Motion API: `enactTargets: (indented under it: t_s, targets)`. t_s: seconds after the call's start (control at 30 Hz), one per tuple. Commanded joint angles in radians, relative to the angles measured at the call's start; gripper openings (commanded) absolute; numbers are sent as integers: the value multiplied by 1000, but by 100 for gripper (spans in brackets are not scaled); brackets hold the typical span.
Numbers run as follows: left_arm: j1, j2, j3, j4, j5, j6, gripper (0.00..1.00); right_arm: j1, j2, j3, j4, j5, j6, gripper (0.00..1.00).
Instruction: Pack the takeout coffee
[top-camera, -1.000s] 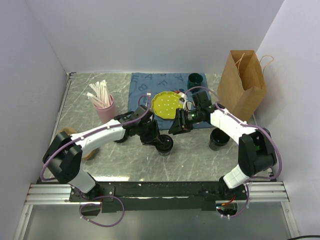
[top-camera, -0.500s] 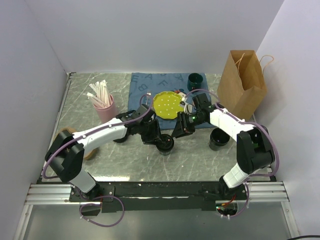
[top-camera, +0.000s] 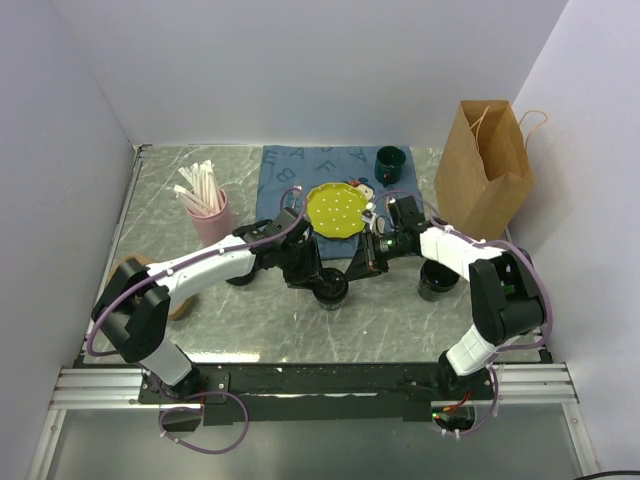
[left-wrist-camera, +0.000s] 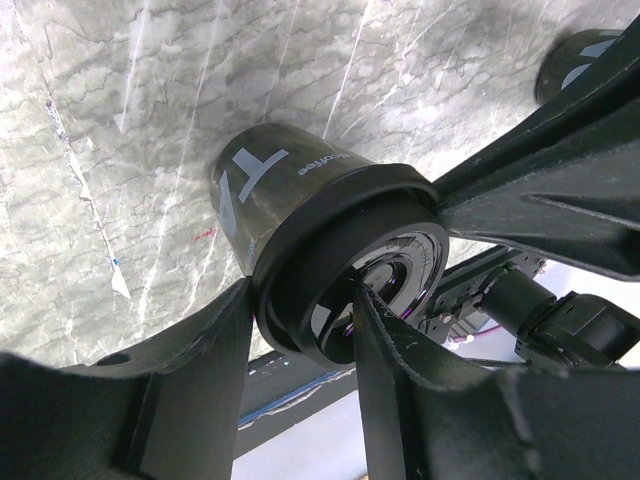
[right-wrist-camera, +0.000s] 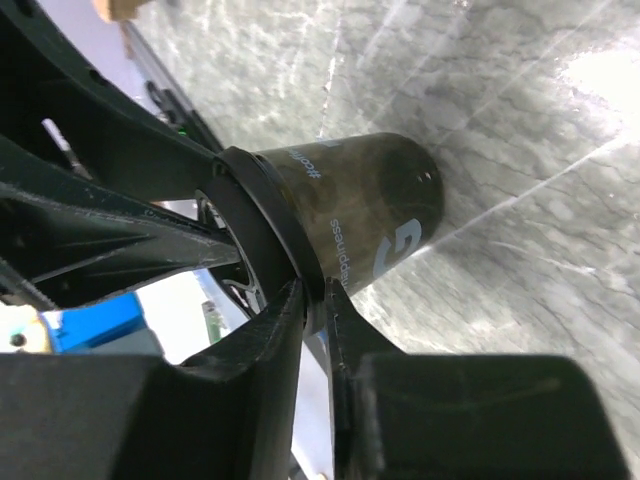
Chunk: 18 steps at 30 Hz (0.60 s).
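The takeout coffee (top-camera: 331, 291), a small black cup with a black lid, stands on the marble table near the middle front. My left gripper (top-camera: 318, 280) is shut on the lid's rim from the left. In the left wrist view (left-wrist-camera: 300, 305) one finger is outside the lid (left-wrist-camera: 345, 255) and the other lies across its top. My right gripper (top-camera: 354, 271) pinches the lid's rim from the right. In the right wrist view (right-wrist-camera: 313, 292) its fingers are nearly together on the rim, with the cup body (right-wrist-camera: 360, 215) beyond them.
A brown paper bag (top-camera: 484, 172) stands open at the back right. A yellow plate (top-camera: 335, 208) lies on a blue cloth (top-camera: 285, 172), with a dark green mug (top-camera: 390, 158) behind. A pink cup of straws (top-camera: 210, 216) stands at the left. Another dark cup (top-camera: 437, 281) sits beside the right arm.
My right gripper has moved down and left to the cup and now pinches the lid's rim. My left gripper has stayed on the cup, shifting slightly.
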Motion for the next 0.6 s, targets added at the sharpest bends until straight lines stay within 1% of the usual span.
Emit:
enactTargets:
  t_s: [0.0,0.1,0.17,0.43,0.57]
  targets:
    - [-4,81,-85,-154,-143,47,46,7,8,-113,143,28,54,16]
    - [-5,76,-102,-146,-140,42,46,7,16,-151,185,23,74,12]
    - [-5,78,-110,-145,-138,39,46,7,19,-165,193,34,73,11]
    - [-5,75,-140,-142,-137,30,46,7,47,-241,315,51,85,9]
    - [-7,73,-145,-148,-140,27,45,7,16,-245,331,49,91,9]
